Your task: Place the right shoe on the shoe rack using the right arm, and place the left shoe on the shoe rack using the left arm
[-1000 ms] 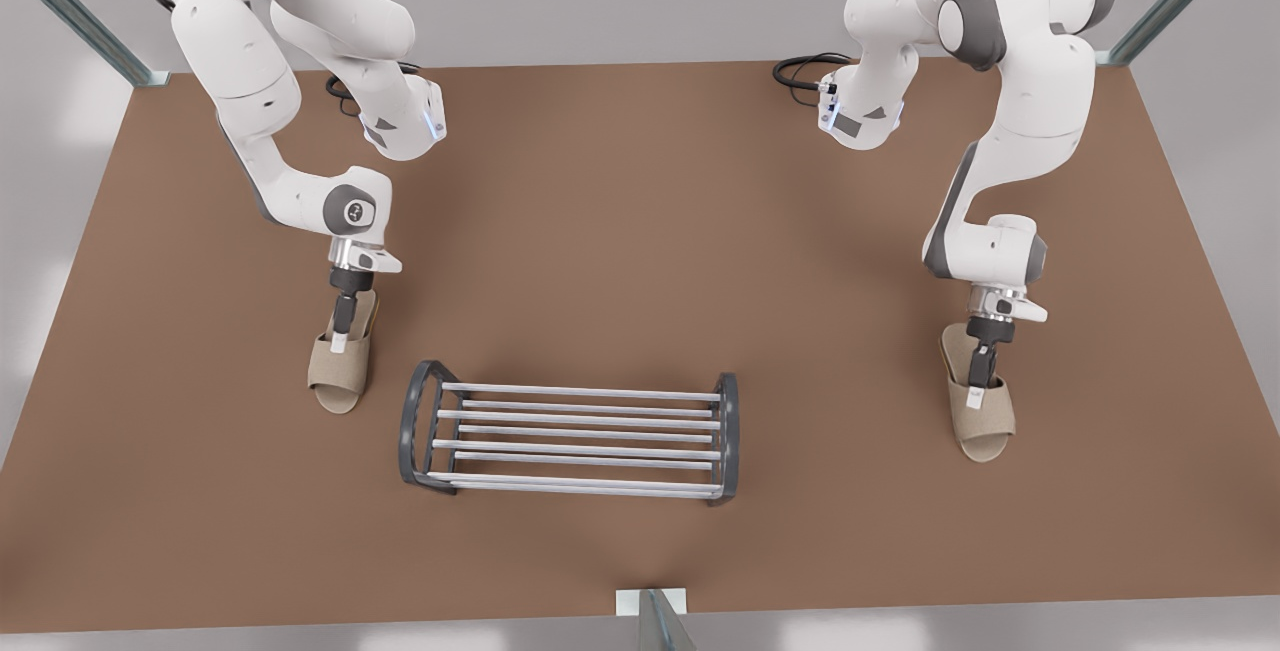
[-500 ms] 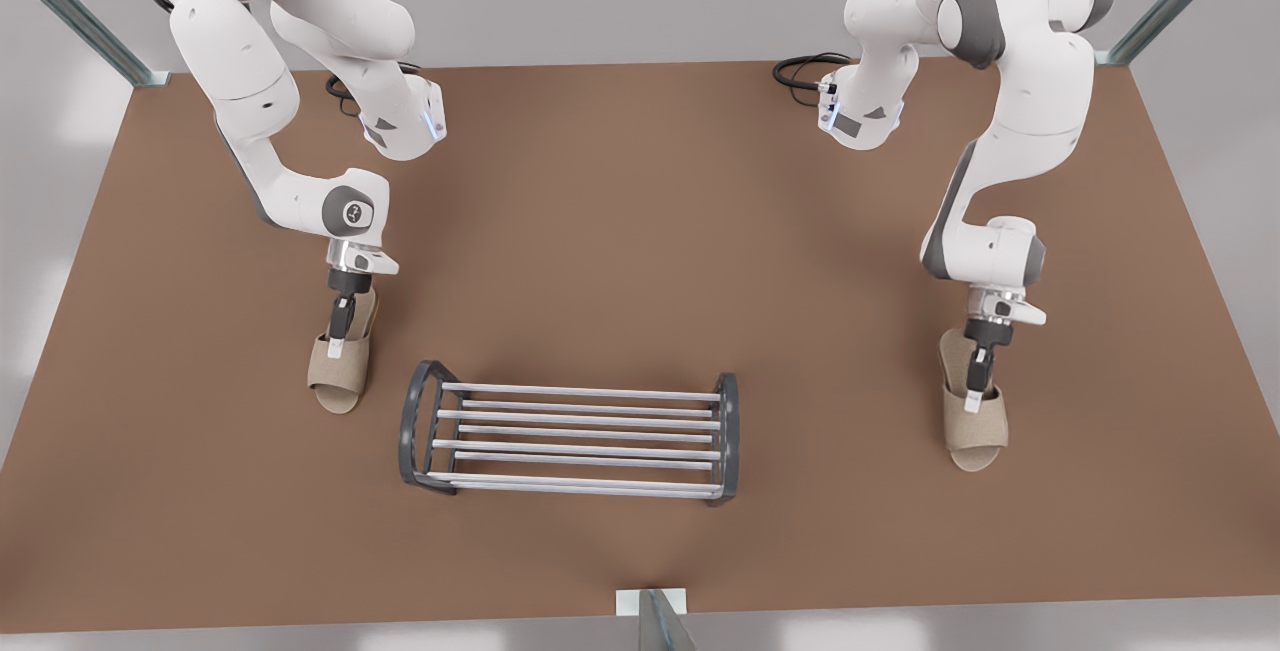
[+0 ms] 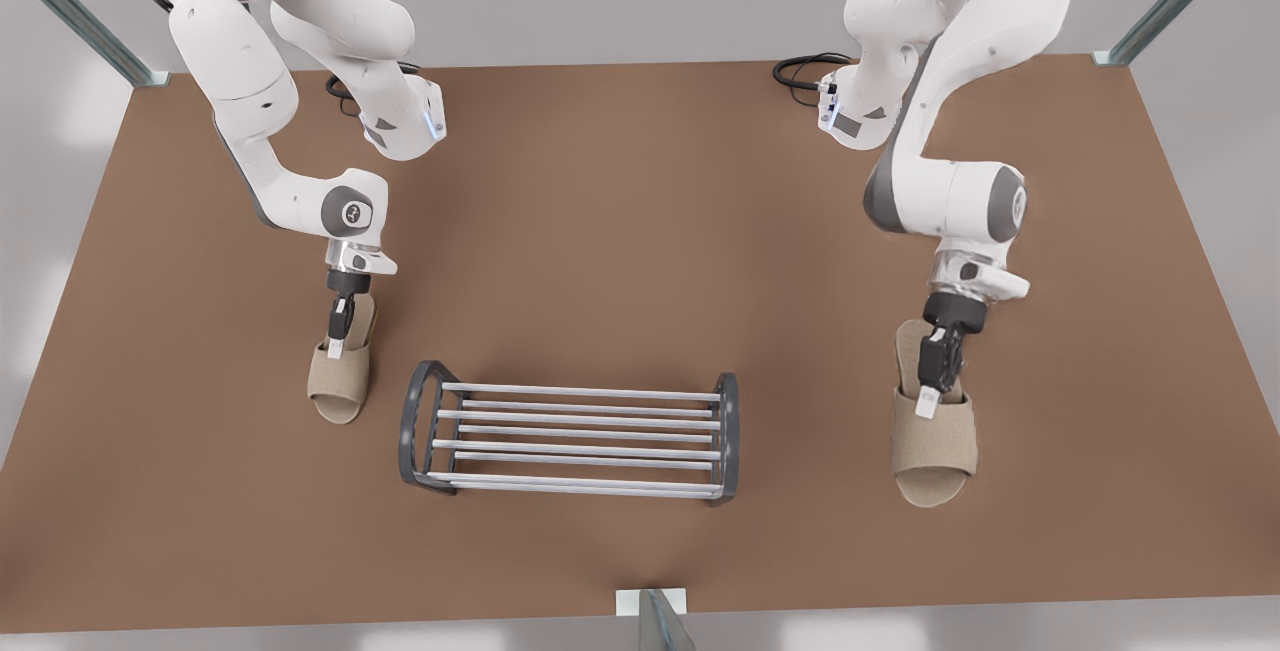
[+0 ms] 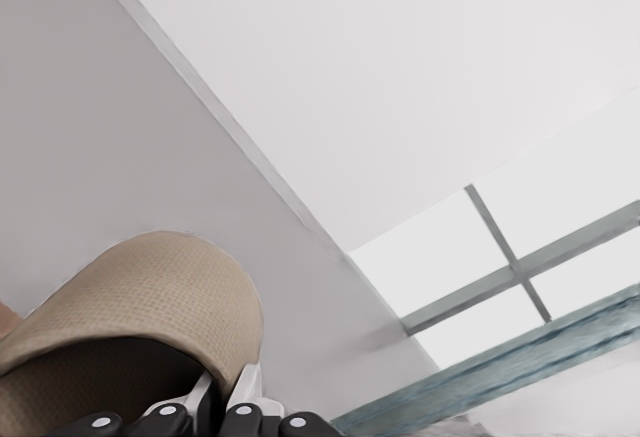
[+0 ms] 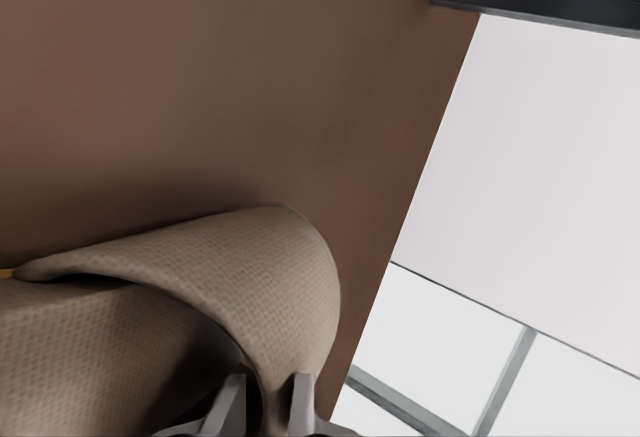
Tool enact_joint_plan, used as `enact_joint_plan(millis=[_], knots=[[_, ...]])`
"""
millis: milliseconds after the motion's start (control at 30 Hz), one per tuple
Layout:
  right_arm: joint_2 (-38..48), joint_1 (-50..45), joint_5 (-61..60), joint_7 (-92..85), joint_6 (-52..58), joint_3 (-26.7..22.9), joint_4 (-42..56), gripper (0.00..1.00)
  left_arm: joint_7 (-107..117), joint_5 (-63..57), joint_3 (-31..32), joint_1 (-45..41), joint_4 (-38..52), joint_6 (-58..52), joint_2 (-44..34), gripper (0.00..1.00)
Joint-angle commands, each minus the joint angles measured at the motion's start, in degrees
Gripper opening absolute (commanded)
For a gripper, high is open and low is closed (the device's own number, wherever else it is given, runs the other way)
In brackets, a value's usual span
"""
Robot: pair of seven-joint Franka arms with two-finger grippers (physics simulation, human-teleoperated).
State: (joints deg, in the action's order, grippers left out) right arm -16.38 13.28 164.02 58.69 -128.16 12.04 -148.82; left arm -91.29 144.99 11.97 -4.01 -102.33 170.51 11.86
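The shoe rack (image 3: 580, 392), silver bars between dark arched ends, stands on the brown table near the front. At the front view's left, my right gripper (image 3: 338, 343) points almost straight down, shut on the strap of the beige right shoe (image 3: 338, 386), which is close above the table. The right wrist view shows that strap (image 5: 200, 287) pinched in the gripper (image 5: 265, 402). At the front view's right, my tilted left gripper (image 3: 930, 401) is shut on the left shoe (image 3: 935, 451), which is lifted with its toe hanging down. The left wrist view shows that shoe (image 4: 130, 297) in the gripper (image 4: 222, 402).
Both shoes hang beside the rack's two ends, each well apart from it. Black cables (image 3: 800, 71) lie at the back of the table by the arm bases. A frame post (image 3: 650, 616) stands at the table's front edge.
The left gripper has swung toward the rack and risen, carrying the left shoe off the table. The right gripper and its shoe have barely shifted.
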Motion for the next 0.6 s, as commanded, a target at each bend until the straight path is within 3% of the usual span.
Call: enact_joint_plan(millis=[0, 67, 133, 200, 300, 433, 500, 567], knots=[[0.03, -0.01, -0.02, 1.52, -0.08, 0.00, 0.02, 0.32, 12.81, 0.03, 3.40, 0.32, 2.49, 19.94, 0.01, 0.21], [0.12, -0.01, -0.02, 1.52, -0.08, 0.00, 0.10, 0.32, 13.86, 0.20, 7.71, 0.14, 8.54, 25.91, 2.64, 0.21], [0.74, -0.01, -0.02, 1.43, -0.34, 0.00, 0.02, 0.32, 14.74, 0.47, 7.98, -2.93, 9.08, 26.36, 2.82, 0.21], [1.62, -0.10, -0.02, 1.25, -1.31, 0.00, 0.37, 0.30, 18.25, 0.55, 8.07, -7.59, 15.23, 29.35, 5.19, 0.21], [3.90, -0.18, -0.02, 0.64, -3.68, 0.00, 0.90, 0.21, 21.07, 0.64, 8.07, -11.64, 16.81, 29.35, 5.37, 0.21], [8.11, -0.62, 0.07, -0.06, -6.40, 0.09, 1.34, 0.21, 23.35, 0.73, 7.98, -16.82, 20.68, 29.35, 7.04, 0.21], [12.51, -0.89, 0.07, 0.20, -10.79, 0.09, 1.86, 0.21, 24.41, 0.73, 7.89, -19.89, 25.16, 29.35, 10.37, 0.21], [17.61, -1.06, -0.72, 1.25, -21.34, 0.27, 8.27, 0.21, 25.37, 0.82, 7.71, -24.38, 30.96, 29.26, 15.21, 0.21]])
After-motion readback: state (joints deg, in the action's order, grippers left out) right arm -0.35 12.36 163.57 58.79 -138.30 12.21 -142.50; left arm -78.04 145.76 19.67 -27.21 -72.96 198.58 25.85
